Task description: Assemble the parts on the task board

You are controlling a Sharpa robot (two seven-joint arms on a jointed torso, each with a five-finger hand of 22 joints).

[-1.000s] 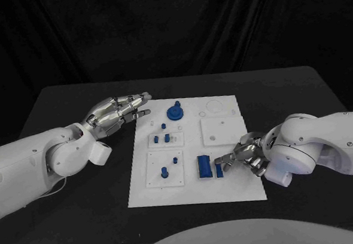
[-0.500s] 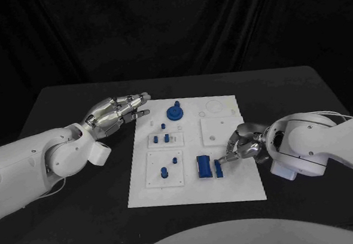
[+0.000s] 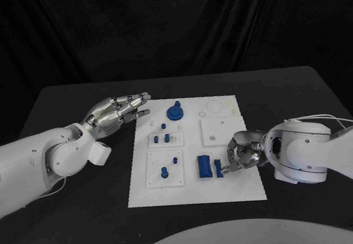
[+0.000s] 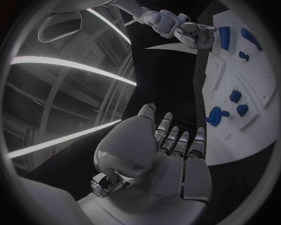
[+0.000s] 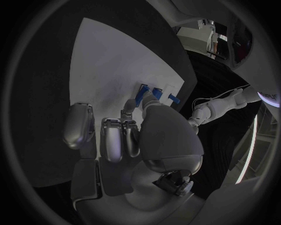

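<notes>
Board (image 3: pixel 197 180) lies mid-table (image 3: pixel 62 106). Blue block (image 3: pixel 205 166) sits near board's right front; small blue part (image 3: pixel 219 168) just beside it. Knob (image 3: pixel 175 111) stands at board's far end, pegs (image 3: pixel 161 138) between knob and block.

Right hand (image 3: pixel 243 153) now turned more over board edge than 1 s ago, fingertips at small part; seems to pinch it, grip unclear.

Left hand (image 3: pixel 116 112) unmoved beside board's far left corner, fingers straight, apart, empty.

No readable writing. Black drape behind.
</notes>
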